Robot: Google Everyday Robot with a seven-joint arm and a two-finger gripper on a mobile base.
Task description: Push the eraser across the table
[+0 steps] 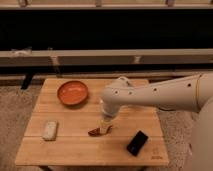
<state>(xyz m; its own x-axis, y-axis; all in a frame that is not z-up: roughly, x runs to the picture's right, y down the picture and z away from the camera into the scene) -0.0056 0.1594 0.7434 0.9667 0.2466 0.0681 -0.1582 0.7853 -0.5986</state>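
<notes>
The eraser (137,142) is a flat black slab lying at an angle on the light-wood table (75,150), near its front right corner. My white arm reaches in from the right over the table's middle. My gripper (105,126) hangs below the wrist at the table's centre, pointing down, just above and beside a small red pepper (95,132). The gripper is to the left of the eraser, with a gap of bare wood between them.
An orange bowl (73,92) sits at the back left of the table. A whitish-grey rounded block (49,130) lies near the left edge. A small dark mark (157,156) is by the front right corner. Carpet surrounds the table; a dark wall with rails runs behind.
</notes>
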